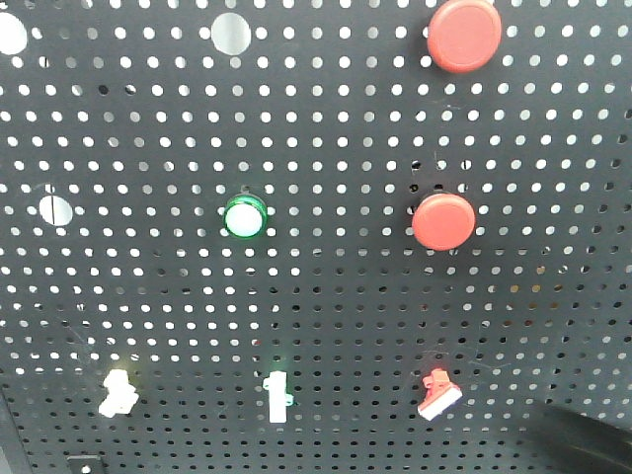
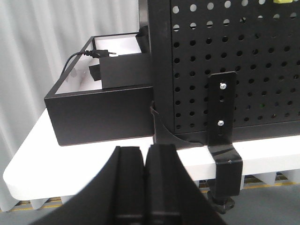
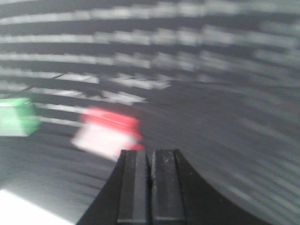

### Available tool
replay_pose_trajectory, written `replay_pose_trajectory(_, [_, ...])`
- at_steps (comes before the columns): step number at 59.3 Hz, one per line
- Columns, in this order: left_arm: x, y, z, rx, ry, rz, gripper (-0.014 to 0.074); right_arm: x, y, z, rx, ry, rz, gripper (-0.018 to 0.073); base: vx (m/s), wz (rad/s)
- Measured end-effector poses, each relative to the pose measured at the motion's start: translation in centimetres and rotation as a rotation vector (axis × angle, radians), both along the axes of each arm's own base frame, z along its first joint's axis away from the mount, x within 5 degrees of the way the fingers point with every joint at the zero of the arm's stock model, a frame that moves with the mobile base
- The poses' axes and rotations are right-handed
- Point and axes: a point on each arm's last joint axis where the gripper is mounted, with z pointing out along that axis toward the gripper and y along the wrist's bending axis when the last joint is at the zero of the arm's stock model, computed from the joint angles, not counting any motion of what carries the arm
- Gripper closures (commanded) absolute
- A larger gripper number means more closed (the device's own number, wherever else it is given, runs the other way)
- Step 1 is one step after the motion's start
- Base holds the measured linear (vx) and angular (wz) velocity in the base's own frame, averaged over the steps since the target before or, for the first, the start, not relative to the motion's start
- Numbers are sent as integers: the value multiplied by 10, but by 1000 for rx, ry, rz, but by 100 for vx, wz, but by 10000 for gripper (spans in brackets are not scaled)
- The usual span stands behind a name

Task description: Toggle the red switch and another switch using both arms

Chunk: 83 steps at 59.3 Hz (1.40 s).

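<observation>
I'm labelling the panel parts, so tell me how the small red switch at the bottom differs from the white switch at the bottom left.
The red switch has a red body with a white tip; the white switch is white all over. The red switch sits at the lower right of the pegboard, below a round red button; the white switch sits at the lower left. Both are small, mounted in the same bottom row, and much smaller than the round button.

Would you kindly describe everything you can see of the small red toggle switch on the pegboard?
The red switch is a small red plastic-looking body with a short white-tipped lever, tilted down to the left. It is mounted low on the right of the black perforated panel, below the two large round red buttons. Nothing touches it in the front view. The right wrist view shows it as a motion-blurred red and white shape just beyond the right gripper, contact unclear.
</observation>
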Motion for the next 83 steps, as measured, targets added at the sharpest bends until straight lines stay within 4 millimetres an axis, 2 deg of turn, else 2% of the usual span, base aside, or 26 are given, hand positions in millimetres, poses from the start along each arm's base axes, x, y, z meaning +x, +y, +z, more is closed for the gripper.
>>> replay_pose_trajectory(6, [0, 0, 0, 0, 0, 0, 594, -28, -27, -26, -18, -54, -166, 566, 0, 0])
replay_pose_trajectory(14, [0, 0, 0, 0, 0, 0, 594, -55, -44, -70, -57, -52, -332, 566, 0, 0])
replay_pose_trajectory(18, [0, 0, 0, 0, 1, 0, 594, -62, -47, -81, -63, -26, -375, 566, 0, 0])
replay_pose_trajectory(28, [0, 0, 0, 0, 3, 0, 594, -66, -49, -94, -83, 94, -400, 566, 0, 0])
replay_pose_trajectory(83, [0, 0, 0, 0, 3, 0, 594, -66, -47, -97, -47, 127, -392, 566, 0, 0])
